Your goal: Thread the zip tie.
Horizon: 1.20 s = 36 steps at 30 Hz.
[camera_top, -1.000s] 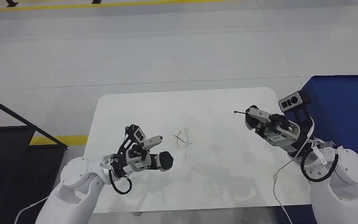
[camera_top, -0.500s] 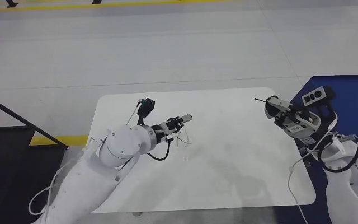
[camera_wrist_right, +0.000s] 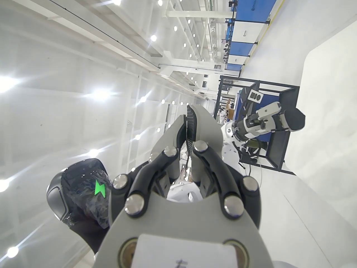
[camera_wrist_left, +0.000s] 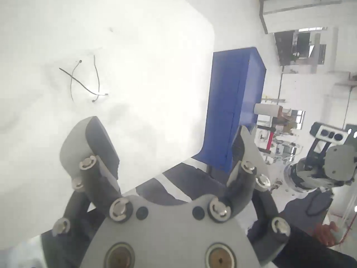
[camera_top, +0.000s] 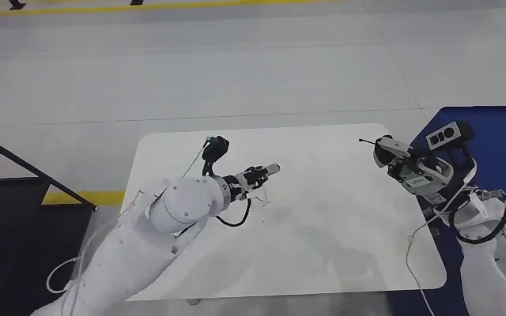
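Several thin black zip ties (camera_wrist_left: 83,82) lie crossed in a small heap on the white table (camera_top: 332,237). My left gripper (camera_top: 269,169) hovers over the middle of the table, just beside that heap, and its fingers (camera_wrist_left: 94,140) stand wide open with nothing between them. My right gripper (camera_top: 378,147) is raised over the table's far right corner. It is shut on a zip tie (camera_top: 365,142), which sticks out of the fingertips as a short black line. In the right wrist view the pads (camera_wrist_right: 189,124) are pressed together.
A blue box (camera_top: 466,126) stands against the table's right edge, close behind my right arm. A black frame (camera_top: 32,178) lies off the left side. The table's near half is bare white surface.
My left arm has swung from the front edge up over the table's middle, ending beside the heap of ties. My right gripper drew back to the right with its tie, then held still.
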### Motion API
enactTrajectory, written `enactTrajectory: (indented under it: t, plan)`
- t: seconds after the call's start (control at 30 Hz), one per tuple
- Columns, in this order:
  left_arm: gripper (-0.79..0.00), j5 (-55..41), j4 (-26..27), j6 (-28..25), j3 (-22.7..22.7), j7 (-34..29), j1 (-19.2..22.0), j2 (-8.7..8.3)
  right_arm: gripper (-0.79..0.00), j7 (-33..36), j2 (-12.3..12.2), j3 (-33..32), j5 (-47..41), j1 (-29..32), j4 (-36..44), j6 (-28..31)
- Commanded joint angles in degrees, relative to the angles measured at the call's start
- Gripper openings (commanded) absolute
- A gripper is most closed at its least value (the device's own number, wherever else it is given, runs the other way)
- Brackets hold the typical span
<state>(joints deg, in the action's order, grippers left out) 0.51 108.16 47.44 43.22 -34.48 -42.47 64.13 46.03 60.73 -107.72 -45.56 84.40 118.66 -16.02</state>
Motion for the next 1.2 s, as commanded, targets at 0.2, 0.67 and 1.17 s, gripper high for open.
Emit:
enactTrajectory:
  t: [0.2, 0.67, 1.17]
  plan:
    - [0.0, 17.58, -20.18, -6.35, -19.88, -11.86, 21.52, 7.72, -0.785, 0.0, 0.0, 0.0, 0.0, 0.0, 0.0, 0.0]
    - [0.0, 14.12, -27.11, -11.11, -21.64, -19.67, 22.35, 9.58, -0.785, 0.0, 0.0, 0.0, 0.0, 0.0, 0.0, 0.0]
    - [-0.566, 11.4, -49.78, -17.81, -27.48, -25.16, 27.55, 19.14, -0.785, 0.0, 0.0, 0.0, 0.0, 0.0, 0.0, 0.0]
